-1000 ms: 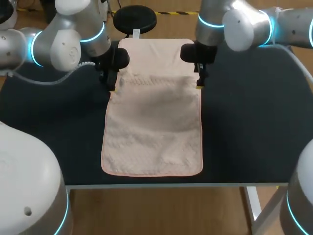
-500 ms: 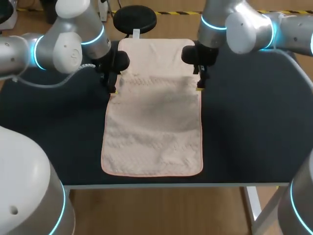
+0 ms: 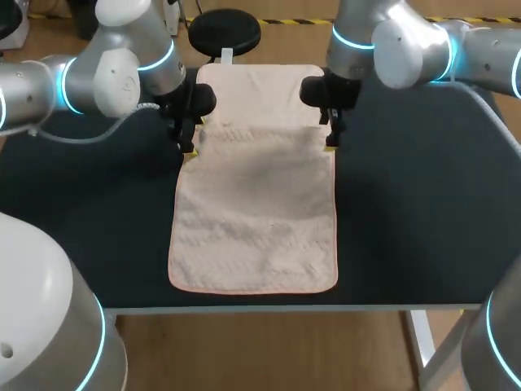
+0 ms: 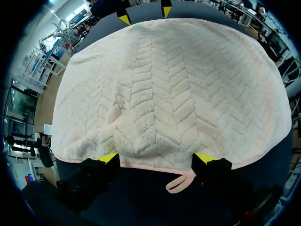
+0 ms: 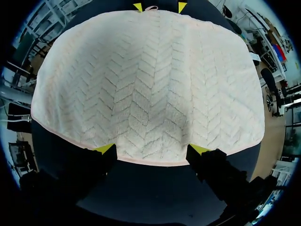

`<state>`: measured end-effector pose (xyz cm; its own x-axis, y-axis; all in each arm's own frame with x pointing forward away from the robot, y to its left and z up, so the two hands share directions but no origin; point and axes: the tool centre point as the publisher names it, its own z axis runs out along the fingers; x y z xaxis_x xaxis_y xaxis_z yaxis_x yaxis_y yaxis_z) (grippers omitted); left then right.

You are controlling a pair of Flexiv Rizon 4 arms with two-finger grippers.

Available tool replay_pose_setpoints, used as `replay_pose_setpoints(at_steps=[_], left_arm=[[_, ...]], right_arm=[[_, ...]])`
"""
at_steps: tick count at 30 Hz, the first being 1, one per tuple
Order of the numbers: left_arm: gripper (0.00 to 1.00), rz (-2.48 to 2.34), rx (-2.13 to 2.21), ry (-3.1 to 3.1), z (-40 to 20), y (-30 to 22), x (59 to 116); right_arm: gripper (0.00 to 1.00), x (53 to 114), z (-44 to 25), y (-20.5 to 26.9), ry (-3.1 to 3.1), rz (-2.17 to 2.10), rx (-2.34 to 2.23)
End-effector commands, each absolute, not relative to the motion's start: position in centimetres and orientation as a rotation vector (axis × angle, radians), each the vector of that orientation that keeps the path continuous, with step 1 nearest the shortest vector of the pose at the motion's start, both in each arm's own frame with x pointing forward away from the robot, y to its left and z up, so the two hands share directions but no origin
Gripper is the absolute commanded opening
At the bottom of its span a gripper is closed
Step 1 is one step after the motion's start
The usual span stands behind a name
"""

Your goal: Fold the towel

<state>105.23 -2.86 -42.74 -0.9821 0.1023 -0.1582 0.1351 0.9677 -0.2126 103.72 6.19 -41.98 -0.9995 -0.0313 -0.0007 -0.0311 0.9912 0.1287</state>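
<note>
Grasp step by the looks of it: the towel (image 3: 254, 220) is straddled by the left gripper (image 4: 156, 159) and right gripper (image 5: 151, 149), both spread wide, so a pinch is needed next.

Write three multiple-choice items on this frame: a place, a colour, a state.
1. Where do the left pincer and right pincer stand? A) at the towel's two long edges, one each; B) both at its near short edge; C) both away from it.
2. The towel's colour? A) green; B) cream; C) dark blue.
3. The left pincer's fingers are: A) pressed together; B) hidden; C) spread apart.
Key: 1 A, the head view shows one at each side edge; 2 B, cream against the dark table; 3 C, the left wrist view shows its yellow tips apart along the towel's edge.
</note>
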Motion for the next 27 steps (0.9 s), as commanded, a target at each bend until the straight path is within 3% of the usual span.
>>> replay_pose_setpoints(at_steps=[1,27], left_arm=[[1.0,-0.346,0.197,2.975,-43.3,-3.0,105.7],[1.0,-0.293,0.204,3.01,-45.3,-2.3,105.3]], right_arm=[[1.0,104.1,-42.2,6.2,-3.123,-0.204,0.052],[1.0,104.7,-44.2,5.8,-3.068,-0.228,-0.019]])
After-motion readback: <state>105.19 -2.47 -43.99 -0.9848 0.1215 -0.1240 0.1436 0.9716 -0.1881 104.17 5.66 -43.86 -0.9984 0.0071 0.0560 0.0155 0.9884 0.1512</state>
